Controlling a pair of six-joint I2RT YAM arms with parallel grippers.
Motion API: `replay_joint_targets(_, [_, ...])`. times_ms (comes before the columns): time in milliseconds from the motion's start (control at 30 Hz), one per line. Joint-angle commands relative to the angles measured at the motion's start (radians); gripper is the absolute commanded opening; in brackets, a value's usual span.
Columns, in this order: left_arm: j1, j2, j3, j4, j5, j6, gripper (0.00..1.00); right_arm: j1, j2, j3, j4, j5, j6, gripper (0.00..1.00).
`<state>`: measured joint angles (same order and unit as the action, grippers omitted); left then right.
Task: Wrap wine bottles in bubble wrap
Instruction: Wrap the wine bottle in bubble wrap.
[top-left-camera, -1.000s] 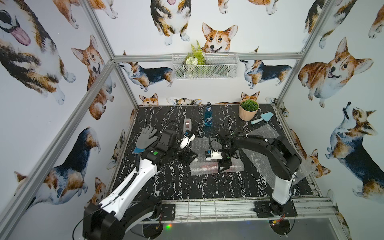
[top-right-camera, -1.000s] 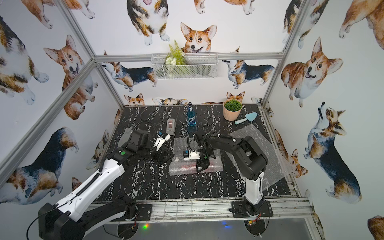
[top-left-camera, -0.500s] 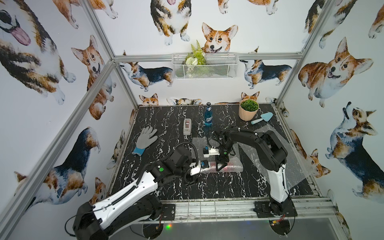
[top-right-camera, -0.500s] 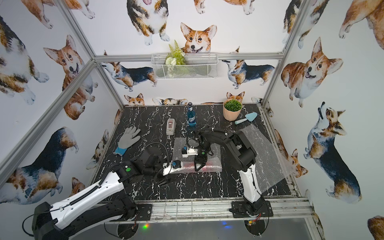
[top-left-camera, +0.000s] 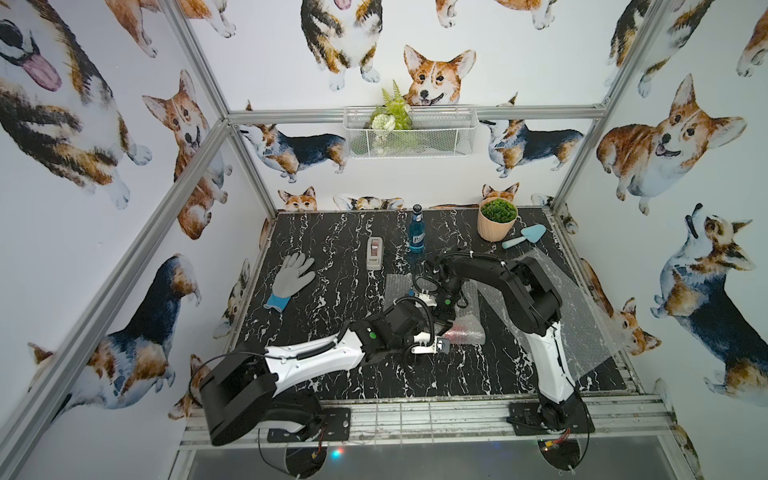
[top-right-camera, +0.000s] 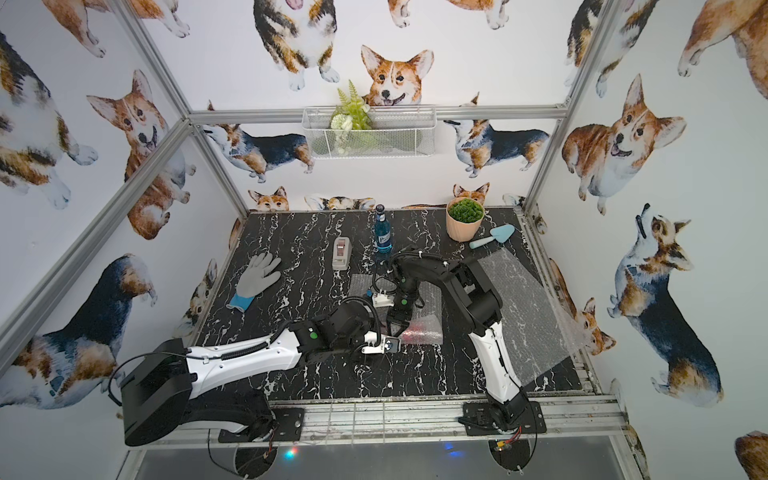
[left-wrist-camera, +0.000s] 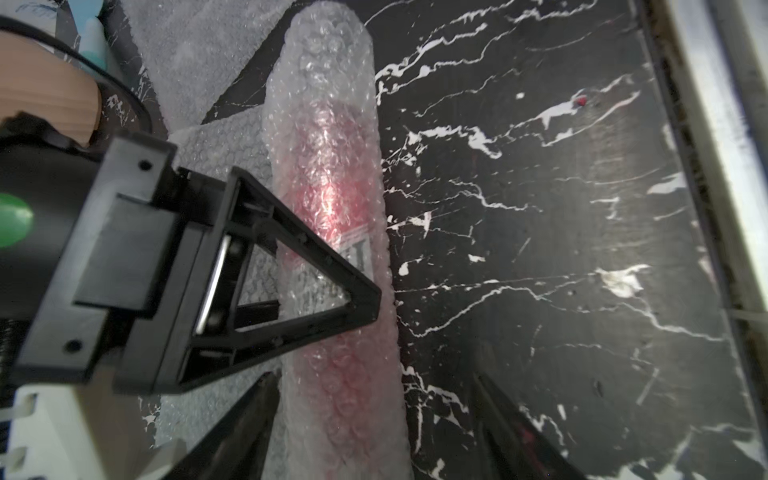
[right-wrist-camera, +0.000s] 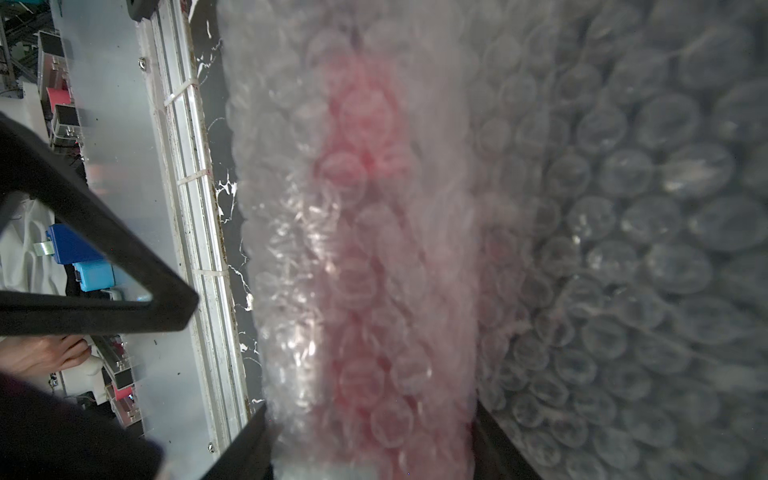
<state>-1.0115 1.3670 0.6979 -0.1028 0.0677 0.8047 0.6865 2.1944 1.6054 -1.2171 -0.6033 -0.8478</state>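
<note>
Swung over from near the glove (top-left-camera: 293, 276), left pincer (left-wrist-camera: 374, 372) now straddles the wrapped red bottle (left-wrist-camera: 332, 208), jaws wide.

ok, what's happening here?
The translucent red-pink glass bottle lies rolled in a clear bubble-wrap sheet on the black marble table. The left pincer is open, straddling the roll; the right pincer brackets it, grip unclear. The blue glass bottle stands unwrapped at the back; a second sheet lies on the table's right side.
</note>
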Motion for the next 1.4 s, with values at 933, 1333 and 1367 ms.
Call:
replay_joint_targets(933, [0.132, 0.206, 0.113, -0.050, 0.161, 0.008, 0.55, -0.106, -0.218, -0.087, 0.105, 0.009, 0.019, 0.82])
replay_joint_targets(1333, [0.198, 0.271, 0.265, -0.246, 0.290, 0.024, 0.52, -0.146, -0.967, -0.758, 0.731, 0.258, 0.049, 0.83])
replay_joint_targets(1367, [0.201, 0.278, 0.276, -0.263, 0.296, 0.029, 0.52, -0.117, -1.028, -0.813, 0.772, 0.298, 0.042, 0.84])
